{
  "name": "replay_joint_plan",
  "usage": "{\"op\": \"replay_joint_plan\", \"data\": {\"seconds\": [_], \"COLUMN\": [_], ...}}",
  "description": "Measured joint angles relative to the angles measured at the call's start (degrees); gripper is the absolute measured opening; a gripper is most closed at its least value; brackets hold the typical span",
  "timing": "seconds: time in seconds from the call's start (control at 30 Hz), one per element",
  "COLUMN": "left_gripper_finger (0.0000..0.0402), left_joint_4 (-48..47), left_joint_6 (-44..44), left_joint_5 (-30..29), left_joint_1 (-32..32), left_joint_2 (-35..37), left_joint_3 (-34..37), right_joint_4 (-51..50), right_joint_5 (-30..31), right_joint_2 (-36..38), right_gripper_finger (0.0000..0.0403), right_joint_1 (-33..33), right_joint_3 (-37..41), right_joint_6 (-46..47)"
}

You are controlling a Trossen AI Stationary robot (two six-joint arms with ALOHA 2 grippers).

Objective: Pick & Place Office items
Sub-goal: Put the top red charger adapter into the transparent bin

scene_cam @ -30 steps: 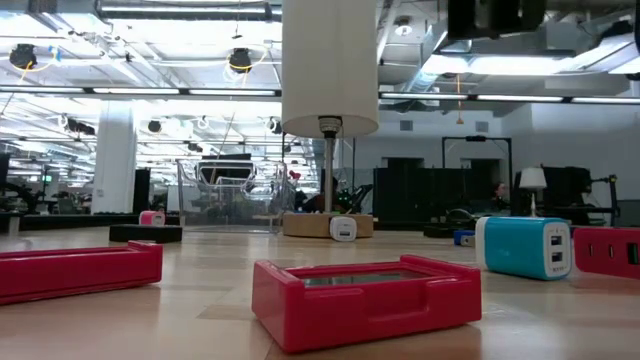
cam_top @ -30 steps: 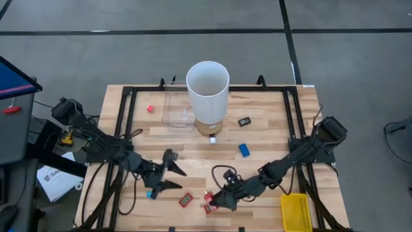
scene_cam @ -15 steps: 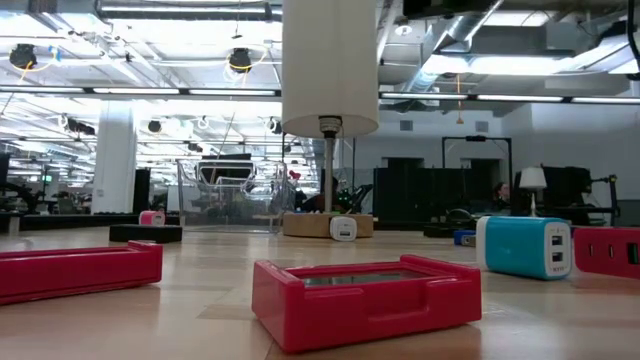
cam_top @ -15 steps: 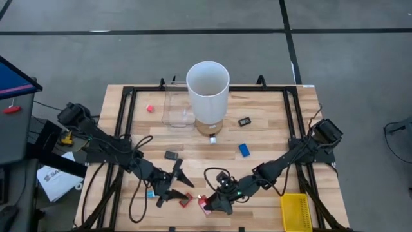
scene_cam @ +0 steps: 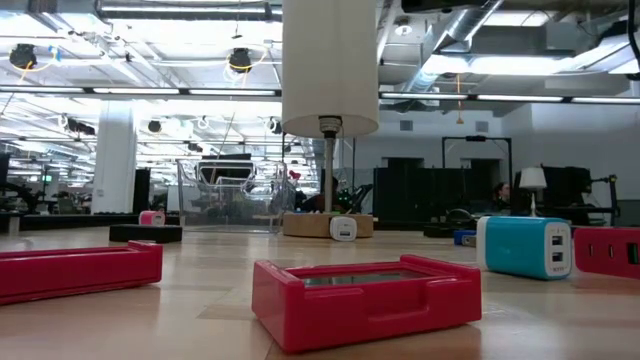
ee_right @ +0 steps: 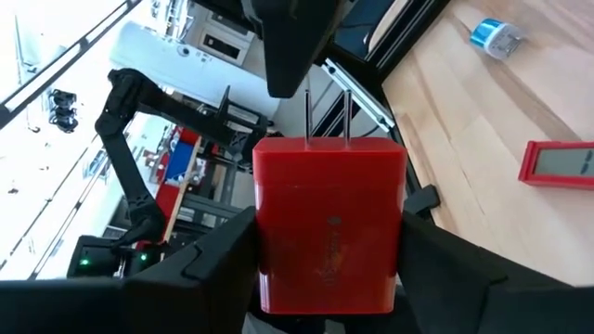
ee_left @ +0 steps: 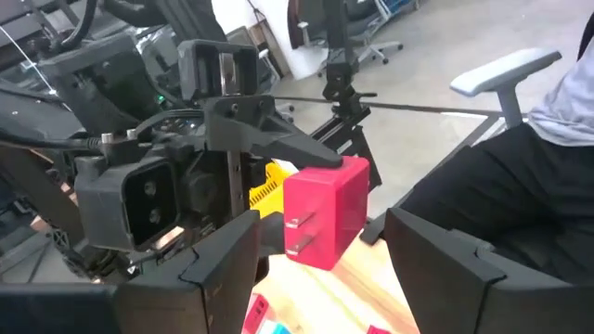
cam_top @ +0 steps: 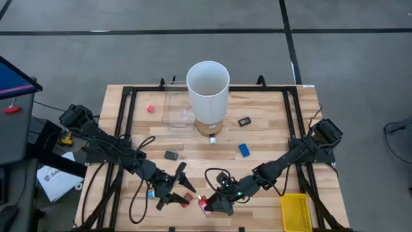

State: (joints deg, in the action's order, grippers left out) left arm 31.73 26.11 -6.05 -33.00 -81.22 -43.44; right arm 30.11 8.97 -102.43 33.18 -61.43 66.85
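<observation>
My right gripper (cam_top: 208, 205) hovers near the table's near edge, shut on a red plug-in charger block (ee_right: 329, 232) whose two metal prongs point away from the gripper. My left gripper (cam_top: 179, 185) faces it from the left with its fingers open; in the left wrist view the red block (ee_left: 327, 211) stands ahead of the gap between them, untouched. A flat red piece (cam_top: 187, 200) lies on the table under the left gripper, and a small blue piece (cam_top: 150, 192) lies beside it. My right gripper pinches the red block's two opposite sides (ee_right: 264, 243) between its two fingers, at the end away from the prongs. The fingers come nearly level from the table's right. The block is off the table, prongs (ee_right: 325, 116) toward the left gripper.
A tall white cylinder (cam_top: 207, 87) stands at the far middle beside a clear container (cam_top: 176, 109). A yellow mesh basket (cam_top: 296, 212) sits at the near right corner. Loose pieces lie around: red (cam_top: 149, 108), black (cam_top: 170, 154), black (cam_top: 244, 121), blue (cam_top: 244, 149).
My left gripper has moved toward the table's near edge and toward the right gripper, turning as it went, and now faces the red block. Its fingers have stayed open. The right gripper has kept hold of the red block.
</observation>
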Motion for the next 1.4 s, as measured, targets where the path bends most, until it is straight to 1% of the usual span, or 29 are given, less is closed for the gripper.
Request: {"op": "replay_joint_plan", "data": {"seconds": [0.3, 0.47, 0.67, 0.9, 1.4], "left_gripper_finger": [0.0228, 0.0228, 0.0228, 0.0228, 0.0228], "left_joint_4": [4.4, 3.2, 0.6, 0.3, 0.1], "left_joint_6": [0.5, 0.0, 0.0, -1.0, -1.3], "left_joint_5": [0.5, 3.2, 5.5, 6.4, 7.0], "left_joint_1": [2.5, 3.1, 3.1, 3.5, 5.0], "left_joint_2": [-3.1, -3.2, -3.8, -4.2, -4.5], "left_joint_3": [0.0, -1.0, -2.9, -3.2, -3.1], "right_joint_4": [0.5, 0.4, 0.4, 0.4, 2.7], "right_joint_5": [0.0, -0.6, -2.5, -4.7, -4.9], "right_joint_2": [0.0, 0.0, 0.0, 0.0, 0.0], "right_gripper_finger": [0.0216, 0.0224, 0.0222, 0.0222, 0.0222], "right_joint_1": [-0.5, -1.2, -2.6, -4.1, -4.5], "right_joint_3": [0.0, 0.0, 0.0, 0.0, 0.0], "right_joint_6": [-0.9, -0.9, -1.8, -2.6, -3.9]}}
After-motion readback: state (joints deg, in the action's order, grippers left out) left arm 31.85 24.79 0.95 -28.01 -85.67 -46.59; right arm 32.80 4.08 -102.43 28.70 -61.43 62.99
